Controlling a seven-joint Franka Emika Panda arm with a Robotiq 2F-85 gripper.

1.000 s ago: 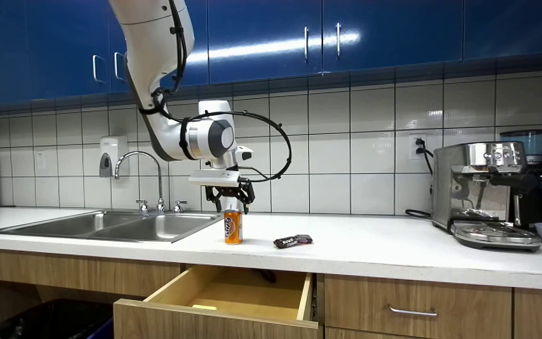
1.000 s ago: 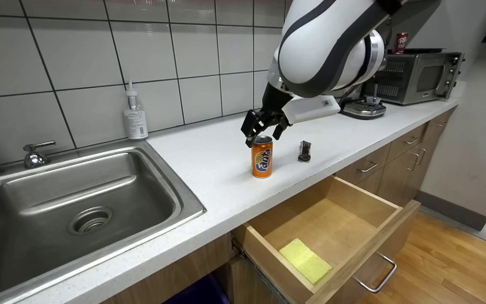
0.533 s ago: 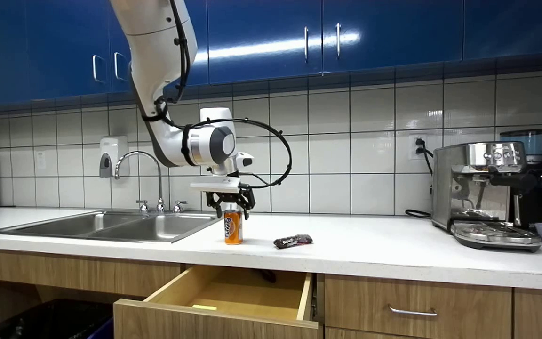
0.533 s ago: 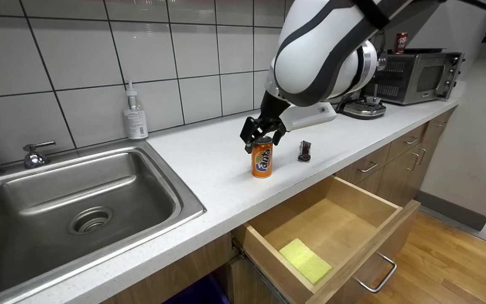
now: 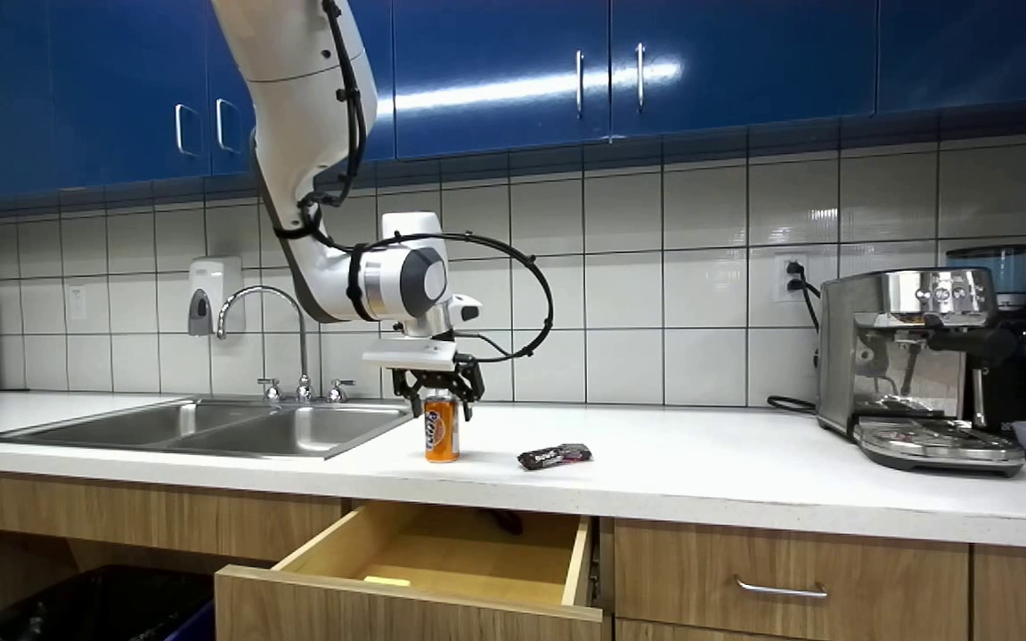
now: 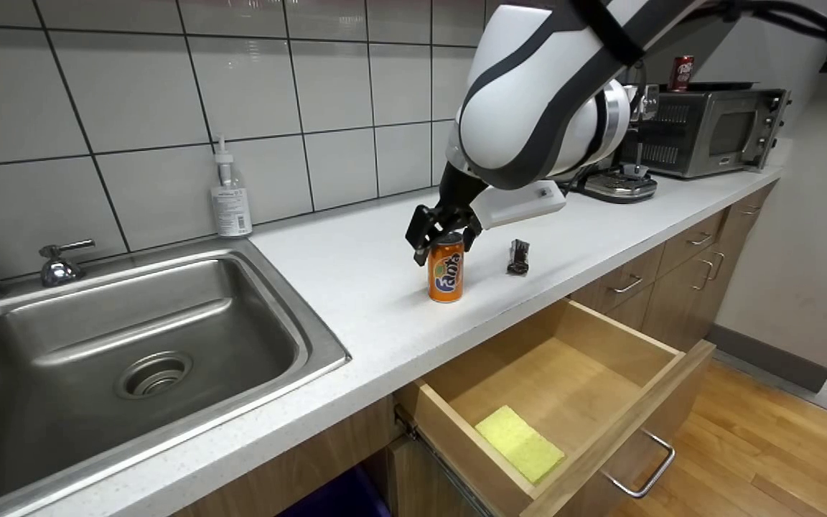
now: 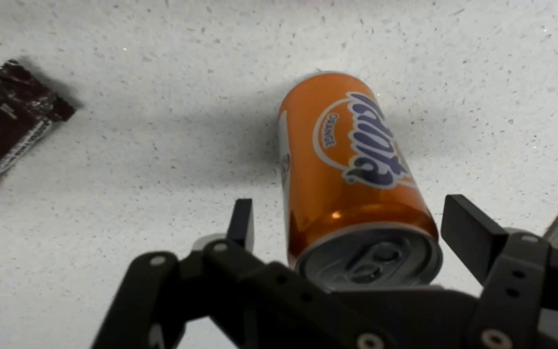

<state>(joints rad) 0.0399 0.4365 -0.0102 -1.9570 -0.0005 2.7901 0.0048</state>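
Below the near edge of the counter, the drawer stands pulled out, a sponge flat in its left part. On the counter, the can stands upright, the bar lying near it on the right. Above, the gripper points down with jaws apart, astride the can's top; the wrist view shows a gap on at least one side, so the counter alone seems to bear the can's weight. Left is the sink, well right the coffee machine, and farthest the tile wall. Compared with a second ago, the gripper sits lower around the can; can, bar and drawer have stayed put.
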